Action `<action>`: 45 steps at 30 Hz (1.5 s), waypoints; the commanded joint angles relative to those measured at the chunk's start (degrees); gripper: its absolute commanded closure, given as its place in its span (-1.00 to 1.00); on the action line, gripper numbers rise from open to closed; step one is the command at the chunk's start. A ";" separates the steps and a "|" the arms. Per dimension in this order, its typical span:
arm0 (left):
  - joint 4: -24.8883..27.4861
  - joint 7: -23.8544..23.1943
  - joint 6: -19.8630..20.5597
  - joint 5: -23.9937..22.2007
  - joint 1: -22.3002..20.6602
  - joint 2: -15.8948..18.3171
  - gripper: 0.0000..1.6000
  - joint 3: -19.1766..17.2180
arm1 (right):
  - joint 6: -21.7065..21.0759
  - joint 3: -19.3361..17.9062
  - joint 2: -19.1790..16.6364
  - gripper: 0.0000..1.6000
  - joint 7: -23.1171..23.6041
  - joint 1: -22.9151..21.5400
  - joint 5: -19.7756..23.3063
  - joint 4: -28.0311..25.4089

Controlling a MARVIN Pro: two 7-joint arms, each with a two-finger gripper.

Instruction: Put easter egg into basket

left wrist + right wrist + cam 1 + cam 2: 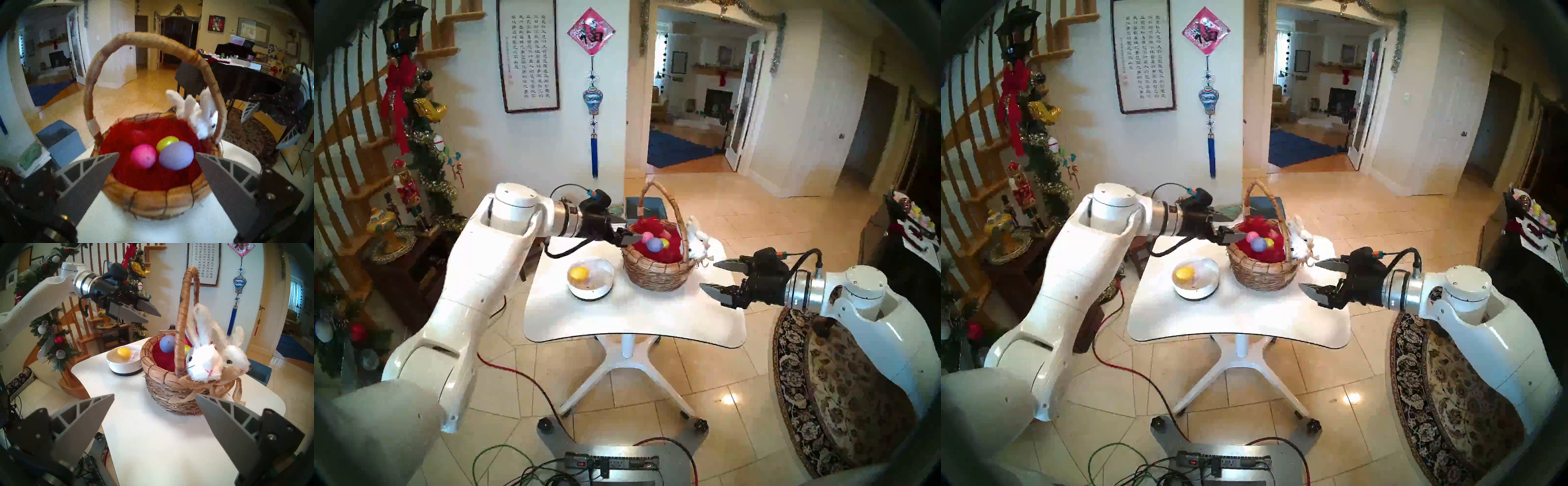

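On the white counter (629, 315), going left to right in the head view, the left claw (628, 234) hangs at the basket's 9 o'clock rim with its fingers spread and nothing between them. Below it, at the counter's 10 o'clock, a low white bowl (591, 276) holds a yellow egg (579, 273). Just right of the bowl stands the wicker basket (656, 273), upright, with a tall arched handle. On its red lining lie a pink egg (143, 155), a purple egg (176, 155) touching it, and a gold egg (167, 141) behind them. A white plush bunny (206, 360) sits on the rim at 3 o'clock. Farther right, the right claw (709, 275) hovers beside the basket, spread wide and empty.
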State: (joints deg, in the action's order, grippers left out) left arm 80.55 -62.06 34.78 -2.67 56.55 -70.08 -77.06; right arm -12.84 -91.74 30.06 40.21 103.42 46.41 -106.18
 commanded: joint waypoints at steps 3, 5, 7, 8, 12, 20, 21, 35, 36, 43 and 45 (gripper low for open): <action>7.73 -2.79 2.24 -0.72 7.75 7.37 -1.00 -3.22 | 0.10 -0.39 -0.10 -1.00 -0.05 -0.21 0.06 -0.04; 10.31 -3.22 3.03 -1.07 10.48 9.69 -1.00 -3.37 | 0.10 -0.38 -0.10 -1.00 -0.05 -0.22 0.06 -0.04; 10.99 -3.66 3.72 -0.53 11.09 10.14 -1.00 -3.69 | 0.10 -0.39 -0.10 -1.00 -0.05 -0.22 0.06 -0.04; 13.48 -2.48 3.71 -0.89 13.30 11.47 -1.00 -4.19 | 0.11 -0.39 -0.10 -1.00 -0.05 -0.21 0.06 -0.04; 15.31 -1.80 4.28 -0.90 15.15 12.51 -1.00 -5.08 | 0.11 -0.39 -0.10 -1.00 -0.05 -0.21 0.06 -0.04; 21.72 1.76 6.23 -1.27 21.86 14.68 -1.00 -9.33 | 0.11 -0.41 -0.10 -1.00 -0.05 -0.19 0.07 -0.05; 23.07 2.81 6.13 -1.29 23.75 14.51 -1.00 -10.63 | 0.12 -0.42 -0.10 -1.00 -0.05 -0.19 0.07 -0.05; 22.95 9.06 3.27 -1.07 27.10 11.12 -1.00 -11.83 | 0.14 -0.52 -0.10 -1.00 -0.08 -0.09 0.09 -0.09; 22.03 8.47 3.07 -1.06 26.19 11.37 -1.00 -11.02 | 0.14 -0.52 -0.10 -1.00 -0.08 -0.09 0.09 -0.09; 18.87 7.64 1.50 -0.79 22.70 11.57 -0.98 -8.32 | 0.13 -0.50 -0.10 -1.00 -0.07 -0.11 0.09 -0.08; 17.92 7.63 1.11 -0.33 21.70 11.69 -0.97 -7.54 | 0.13 -0.49 -0.10 -1.00 -0.07 -0.12 0.09 -0.08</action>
State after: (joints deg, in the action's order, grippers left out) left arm 100.15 -53.71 37.51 -3.61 82.82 -58.50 -86.12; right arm -12.84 -91.74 30.06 40.21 103.43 46.42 -106.19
